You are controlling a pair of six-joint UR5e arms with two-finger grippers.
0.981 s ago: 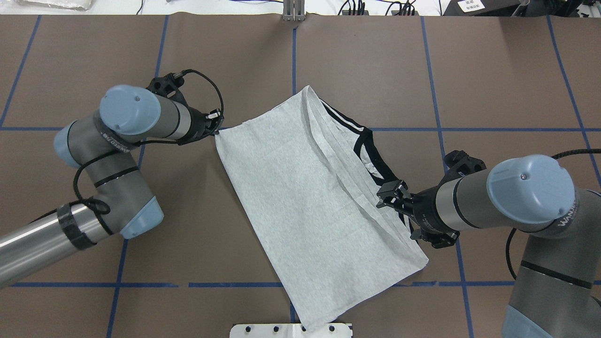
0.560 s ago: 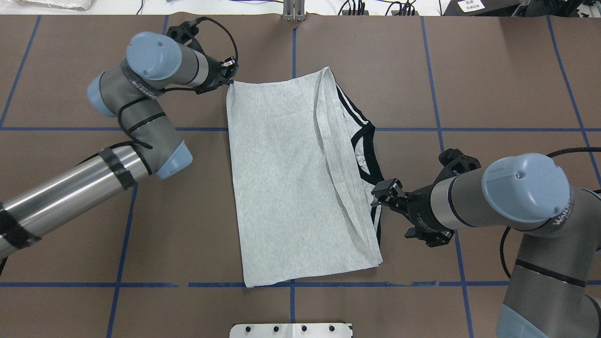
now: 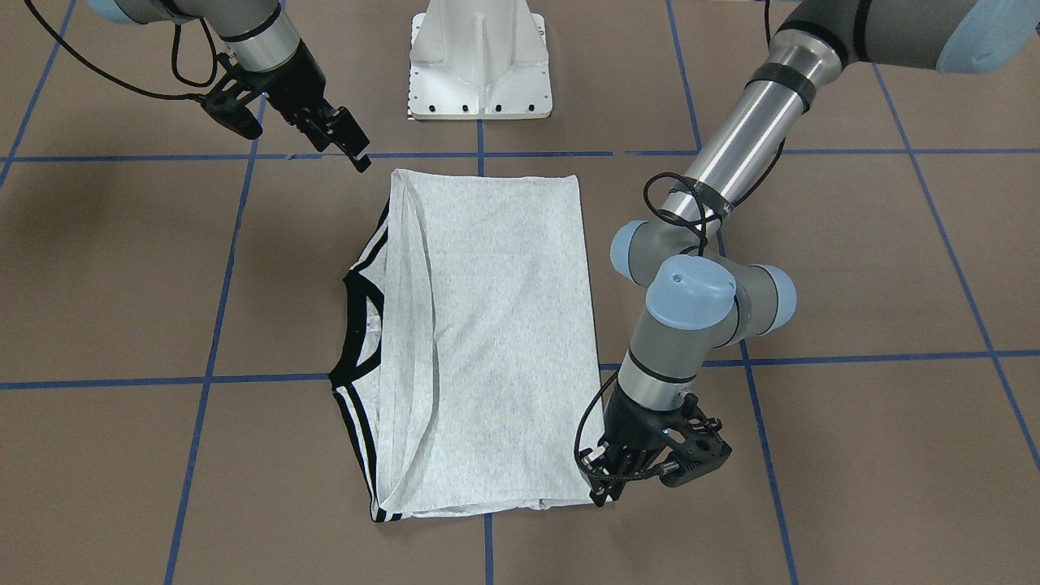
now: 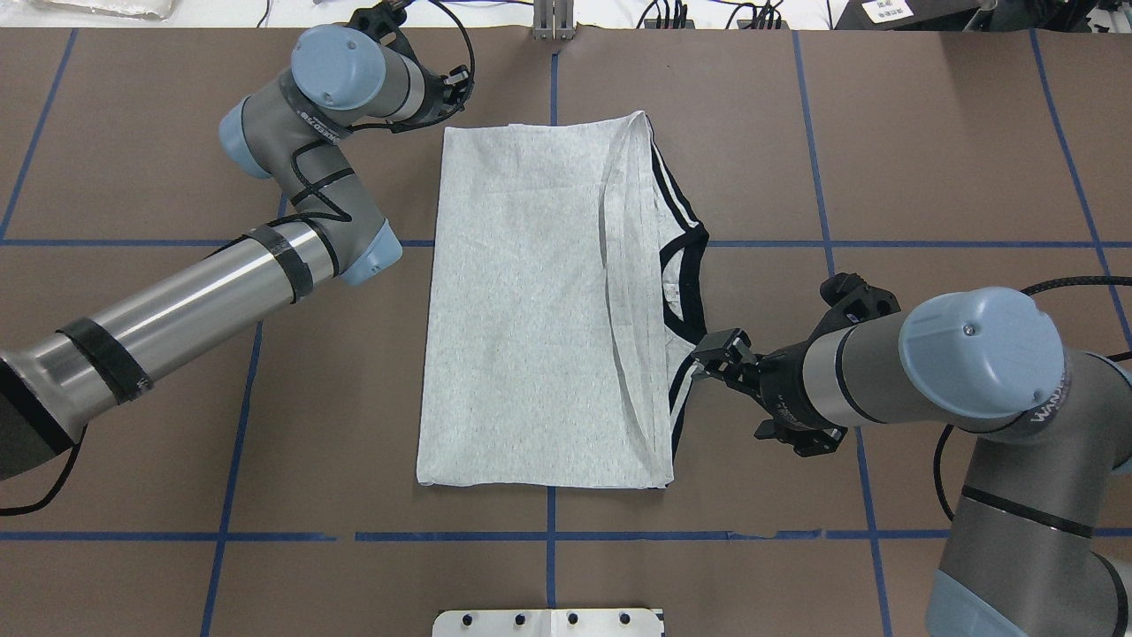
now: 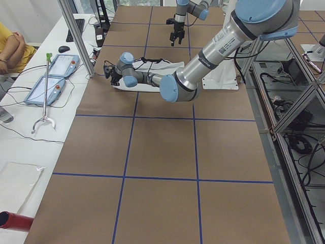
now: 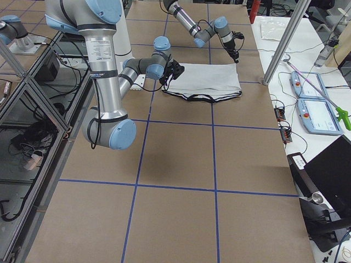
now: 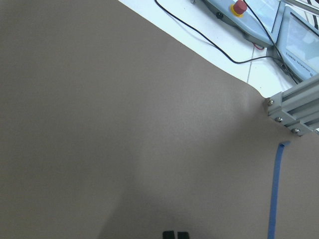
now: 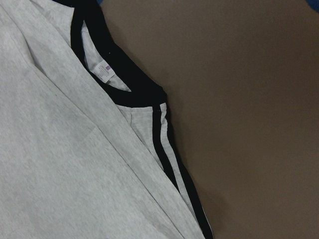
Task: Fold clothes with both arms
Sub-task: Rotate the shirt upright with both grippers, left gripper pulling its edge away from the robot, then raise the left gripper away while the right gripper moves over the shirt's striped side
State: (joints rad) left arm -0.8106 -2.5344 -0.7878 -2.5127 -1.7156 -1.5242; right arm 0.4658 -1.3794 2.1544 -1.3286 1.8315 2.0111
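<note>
The T-shirt [image 4: 522, 301] is soft, matt heather-grey knit cloth (its collar [image 4: 694, 257] a flat black). The tabletop [image 4: 929, 133] has a matt brown, paper-like cover crossed by blue tape [image 4: 884, 243]. The left arm [image 4: 177, 301] is glossy brushed metal with smooth pale-blue caps [image 4: 332, 55].

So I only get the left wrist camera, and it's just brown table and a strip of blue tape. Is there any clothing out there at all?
Observer: Yes. A grey T-shirt lies flat on the table, folded into a long rectangle. The left gripper is right by one of its corners.
Visitor: Is it folded neatly?
Observer: Not quite. The black collar and shoulder stripes poke out along one long side.
Visitor: And the other arm?
Observer: The right gripper hangs by that collar side, jaws open, holding nothing.
</note>
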